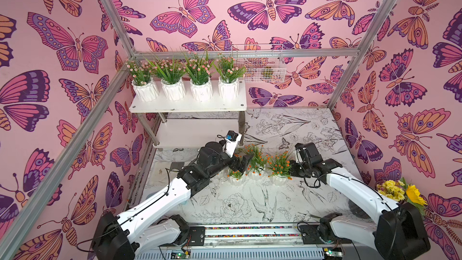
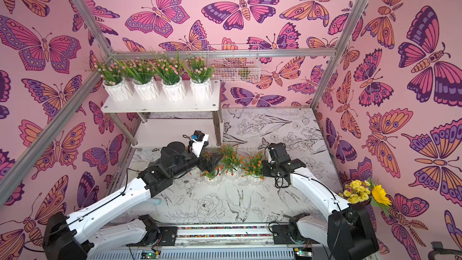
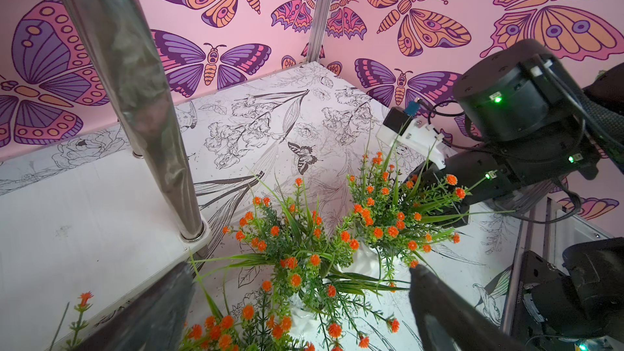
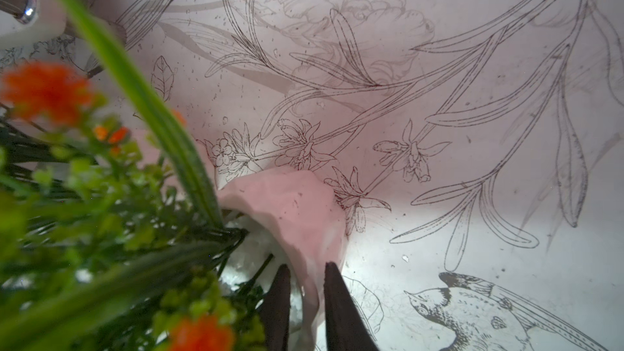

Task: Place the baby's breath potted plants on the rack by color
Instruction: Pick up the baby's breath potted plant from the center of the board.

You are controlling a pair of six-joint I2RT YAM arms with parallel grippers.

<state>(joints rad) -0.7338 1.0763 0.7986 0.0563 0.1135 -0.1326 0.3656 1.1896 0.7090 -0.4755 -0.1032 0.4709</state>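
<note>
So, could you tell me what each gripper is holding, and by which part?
The right gripper pinches an orange plant's pot by its rim, one finger inside, one outside. The left gripper is open and holds nothing.

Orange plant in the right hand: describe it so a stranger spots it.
Find the white rack. On the table before it, orange-flowered pots stand in a row. Pick the rightmost pot, alone pinched at its rim by the right hand.

Bright, even light, pink-tinted.
I see both top views bow at the edges; my right wrist view blurs the near orange blooms [image 4: 47,92].
</note>
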